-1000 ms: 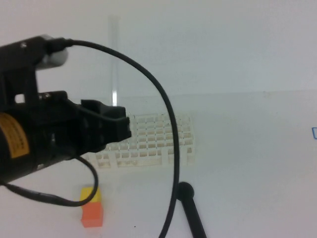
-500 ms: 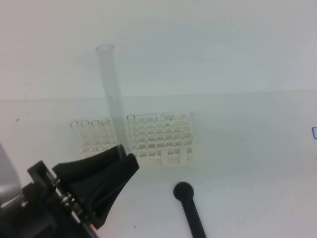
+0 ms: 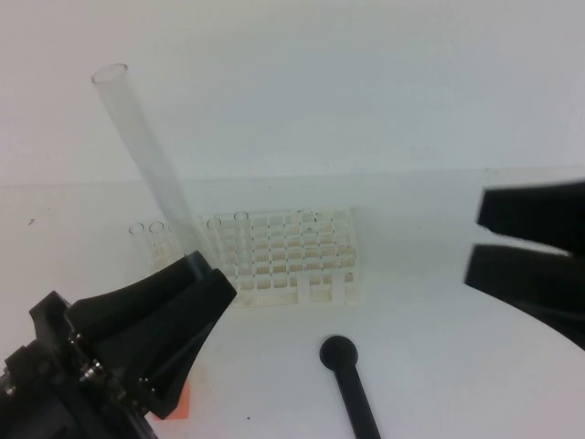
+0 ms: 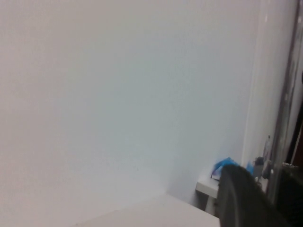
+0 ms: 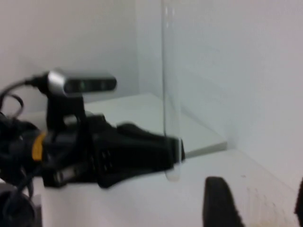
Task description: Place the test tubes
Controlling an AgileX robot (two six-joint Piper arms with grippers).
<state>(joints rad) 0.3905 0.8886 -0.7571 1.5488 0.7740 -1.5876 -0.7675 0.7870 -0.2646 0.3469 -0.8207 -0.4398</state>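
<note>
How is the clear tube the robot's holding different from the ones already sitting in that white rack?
The held tube leans, clamped in the jaws of the left gripper at lower left; the racked tubes stand upright in the rack. The held tube shows nearly its whole length; the racked tubes show mostly rims. Both are clear and open-topped. The right gripper hangs open at the right edge.
</note>
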